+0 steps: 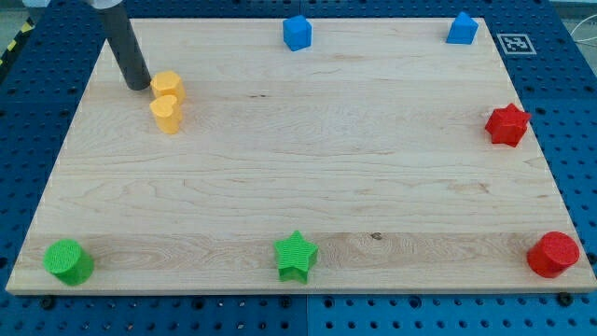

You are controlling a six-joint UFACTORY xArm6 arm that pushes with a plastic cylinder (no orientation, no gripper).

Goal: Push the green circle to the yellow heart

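Note:
The green circle [69, 261] sits at the board's bottom left corner. Two yellow blocks touch each other near the top left: an upper one [167, 86] and a lower one [166, 114]; the lower one is the heart. My tip [138, 86] rests on the board just left of the upper yellow block, close to touching it. The tip is far above the green circle in the view.
A green star [297, 256] sits at the bottom centre. A red circle [553, 254] is at the bottom right, a red star [507, 124] at the right edge. Two blue blocks stand at the top centre [297, 33] and top right [462, 29].

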